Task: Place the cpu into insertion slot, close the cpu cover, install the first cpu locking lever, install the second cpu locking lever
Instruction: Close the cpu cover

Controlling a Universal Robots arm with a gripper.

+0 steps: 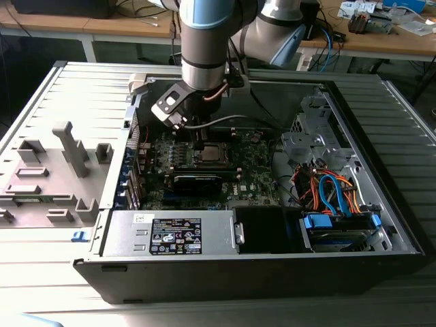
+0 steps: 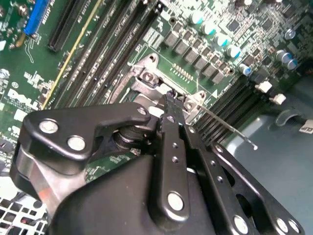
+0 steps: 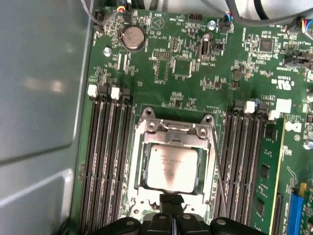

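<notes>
The tool (image 3: 171, 198) hangs low over the board with its two black fingers (image 3: 166, 206) pressed together and nothing visible between them, so it reads as closed and empty (though a thin wire nipped at the very tips would be hard to make out here). Its tips stand at the middle of the nearest edge of the insertion slot (image 3: 135, 193), touching or just above the metal there. Straight ahead of the tips lies the cpu (image 3: 172, 166), flat in the slot with its pale face up, and the cpu cover (image 3: 173, 128) is already down around it, framing the chip on all sides. Off to one side of the tips runs a locking lever (image 3: 219, 166), a thin bright rod whose long axis follows the slot's side, between the slot and a bank of memory slots (image 3: 244, 161). Its hinged end is at the slot's far corner and its free end comes back toward the tool; in the second wrist view it seems to stand clear of the board, unlatched. Beyond lie the green motherboard (image 3: 186, 63), a coin battery (image 3: 133, 36), the open computer case (image 1: 381, 225) and the ribbed grey worktop (image 1: 27, 272).
</notes>
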